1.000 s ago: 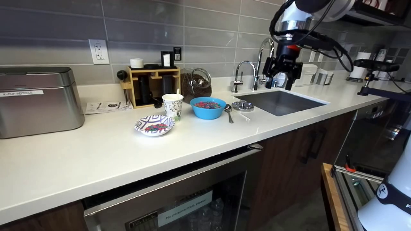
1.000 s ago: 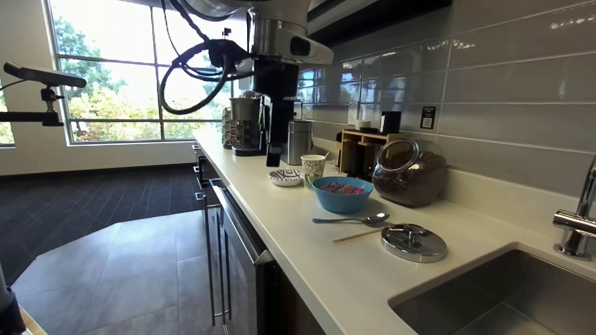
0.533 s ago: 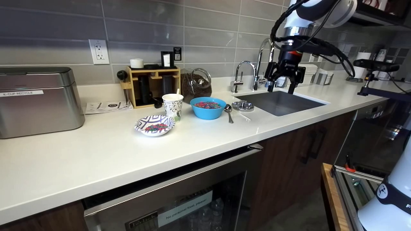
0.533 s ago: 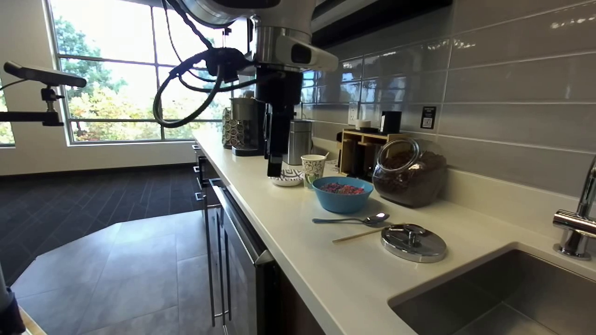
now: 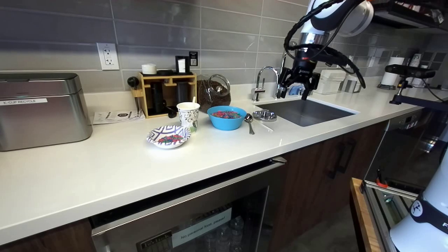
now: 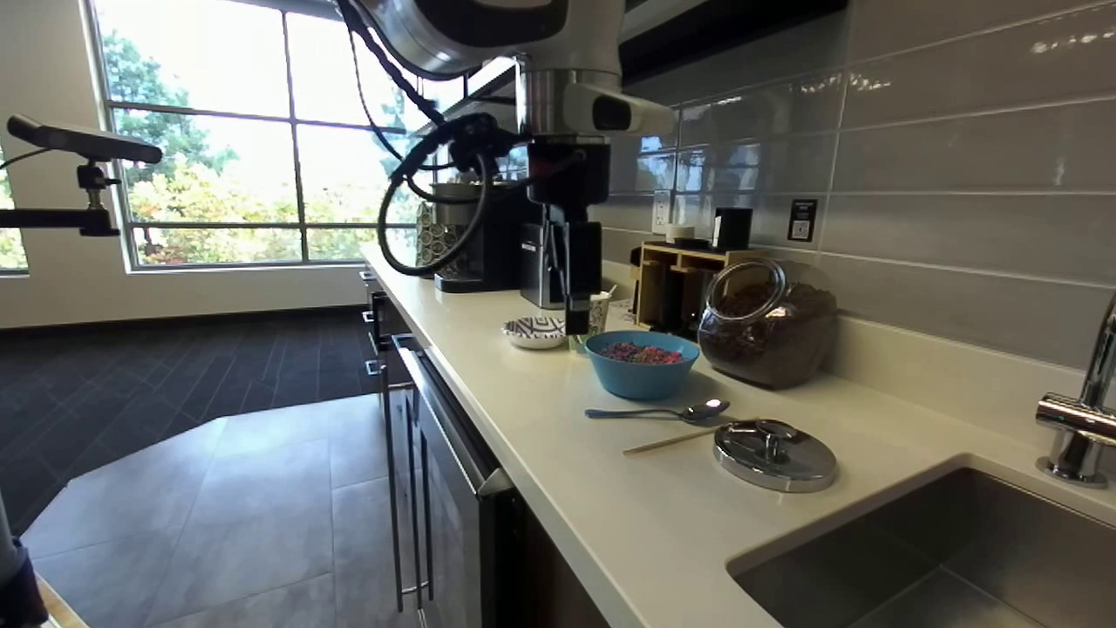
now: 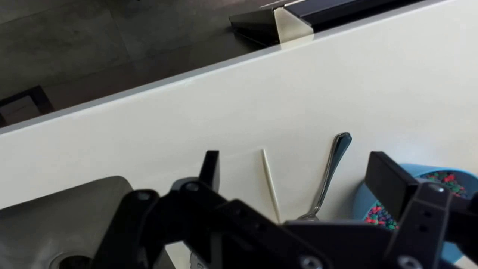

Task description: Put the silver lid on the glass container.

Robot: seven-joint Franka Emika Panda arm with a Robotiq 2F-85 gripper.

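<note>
The silver lid (image 5: 265,115) (image 6: 776,456), round with a knob on top, lies flat on the counter beside the sink in both exterior views. In the wrist view only a sliver of the lid (image 7: 196,261) shows beneath the arm's dark linkage. Farther back against the wall stands the glass container (image 5: 214,92) (image 6: 767,336), filled with dark brown contents, its round mouth uncovered and tilted forward. My gripper (image 5: 294,96) (image 7: 297,166) hangs in the air above the counter, pointing down, apart from the lid. Its fingers (image 7: 390,183) are wide apart with nothing held between them.
A blue bowl (image 5: 226,120) with colourful bits, a spoon (image 6: 663,412) and a thin stick (image 6: 671,440) lie near the lid. A paper cup (image 5: 189,115) and patterned bowl (image 5: 168,136) stand farther along. The sink (image 5: 304,112) and faucet (image 5: 259,89) border the lid's other side.
My gripper has first lowered, then shifted sideways, leftward in an exterior view and rightward in an exterior view from another place. The jaws stay open; the lid and container have not moved.
</note>
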